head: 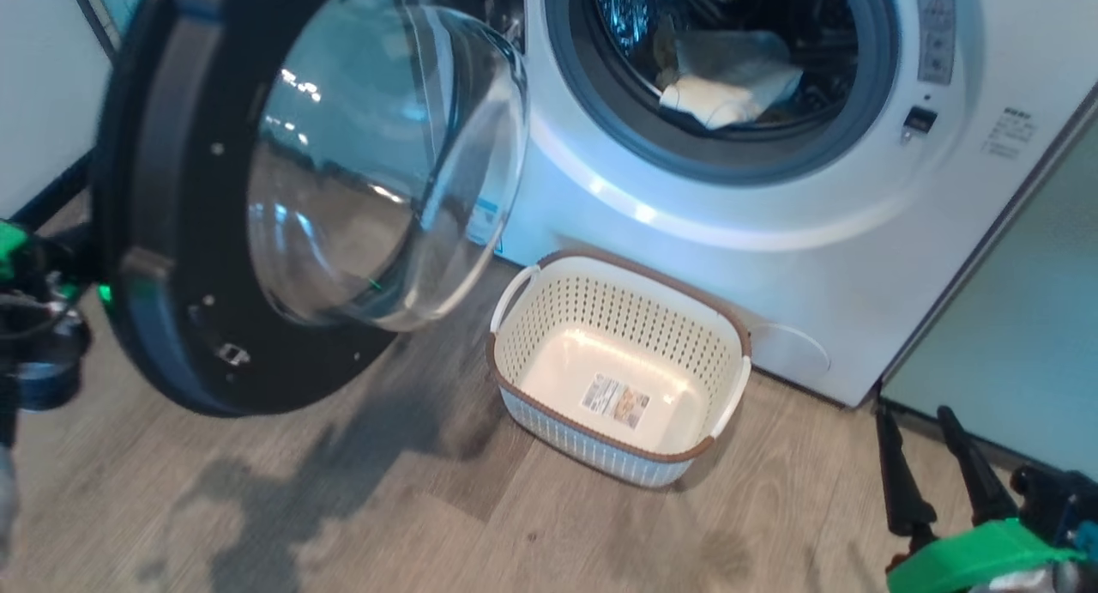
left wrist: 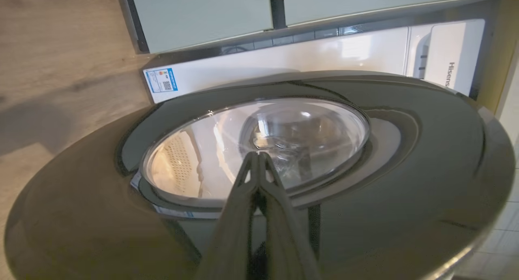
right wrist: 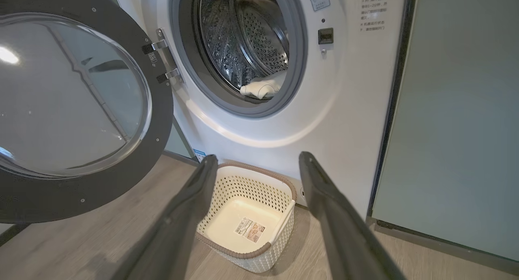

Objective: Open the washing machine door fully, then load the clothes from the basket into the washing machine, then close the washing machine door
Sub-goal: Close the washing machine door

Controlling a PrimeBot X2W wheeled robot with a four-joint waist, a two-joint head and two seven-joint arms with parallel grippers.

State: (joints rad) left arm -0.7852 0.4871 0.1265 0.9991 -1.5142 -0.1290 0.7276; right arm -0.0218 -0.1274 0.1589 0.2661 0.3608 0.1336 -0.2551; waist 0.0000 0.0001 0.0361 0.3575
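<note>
Washing machine door (head: 163, 232), left tool (left wrist: 258, 155) pinched, right tool (right wrist: 258, 157) spread

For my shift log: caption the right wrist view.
Open right claw frames the empty basket; clothes lie in the washing machine drum, door open.

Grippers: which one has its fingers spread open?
The right gripper: its two dark fingers stand wide apart, pointing toward the basket. The left gripper has fingers pressed together, facing the washing machine door.

Wood-look floor (head: 429, 507), pale teal cabinet (head: 1021, 318)
</note>
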